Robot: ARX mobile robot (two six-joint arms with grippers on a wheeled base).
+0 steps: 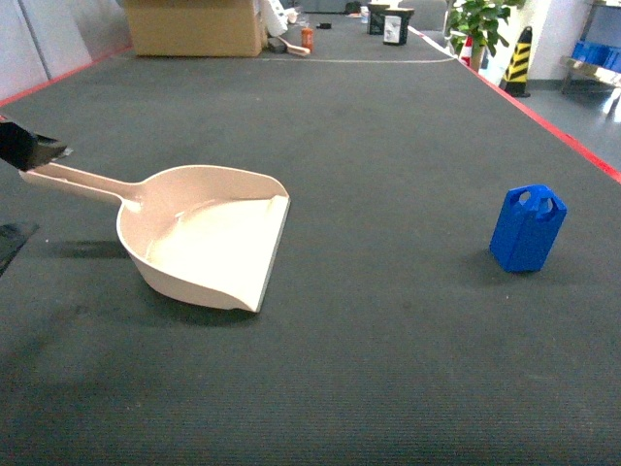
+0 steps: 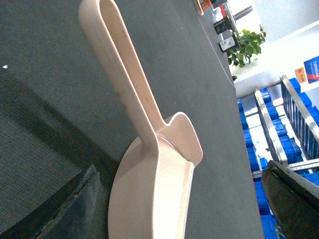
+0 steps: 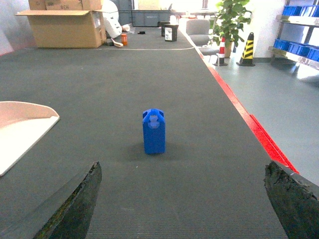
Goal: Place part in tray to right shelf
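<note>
The part [image 1: 527, 228] is seen upright on the dark floor mat [image 1: 388, 340], right of centre, untouched. The tray [image 1: 209, 238] is set well apart to the left, lip turned toward the part, handle running far-left. The handle's end is being neared by the open left gripper [image 1: 34, 150] at the left edge; it is not yet clamped. The right gripper [image 3: 182, 199] is held spread wide and empty, low and near, with the part framed between its fingers [image 3: 75, 206]. A cardboard box [image 1: 194, 26] is noted far left, blue crates [image 3: 299, 50] on a rack far right.
</note>
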